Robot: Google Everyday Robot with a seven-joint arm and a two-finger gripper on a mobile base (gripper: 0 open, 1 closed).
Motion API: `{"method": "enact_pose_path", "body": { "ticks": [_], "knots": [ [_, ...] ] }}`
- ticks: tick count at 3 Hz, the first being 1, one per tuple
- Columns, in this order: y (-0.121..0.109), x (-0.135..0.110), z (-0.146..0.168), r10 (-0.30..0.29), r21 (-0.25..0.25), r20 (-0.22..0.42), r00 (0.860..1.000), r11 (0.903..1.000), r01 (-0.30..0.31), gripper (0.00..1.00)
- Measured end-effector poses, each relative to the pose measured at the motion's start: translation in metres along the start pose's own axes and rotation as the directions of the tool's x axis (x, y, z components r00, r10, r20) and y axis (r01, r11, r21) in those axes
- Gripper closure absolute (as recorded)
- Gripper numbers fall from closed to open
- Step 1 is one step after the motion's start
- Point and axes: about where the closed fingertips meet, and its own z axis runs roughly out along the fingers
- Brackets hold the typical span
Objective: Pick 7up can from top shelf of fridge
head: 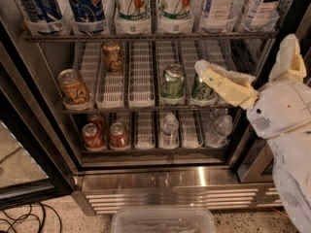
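Observation:
Two tall white-silver 7up cans [132,5] [174,4] stand side by side at the middle of the top shelf [146,35], a wire rack across the top of the open fridge [170,178]. Their tops are cut off by the frame edge. My gripper [245,52] is at the right, in front of the middle shelf, below and to the right of the 7up cans. Its cream fingers are spread wide and hold nothing. One finger [223,84] lies across a green can; the other [290,52] points up by the right door frame.
Blue Pepsi cans [87,4] stand left of the 7up cans, white cans [216,4] right. The middle shelf holds brown cans [73,87] and green cans [172,81]; the lower one red cans [91,135] and water bottles [169,127]. A plastic bin [163,220] sits below; cables [19,222] lie at the left.

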Motion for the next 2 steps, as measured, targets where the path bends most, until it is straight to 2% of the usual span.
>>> {"method": "enact_pose_path", "body": {
  "ticks": [1, 2],
  "knots": [
    [-0.001, -0.004, 0.026, -0.005, -0.055, -0.024, 1.000, 0.9985, 0.004, 0.00],
    [0.009, -0.008, 0.053, -0.069, -0.114, -0.105, 0.992, 0.9919, 0.057, 0.00]
  ]
}}
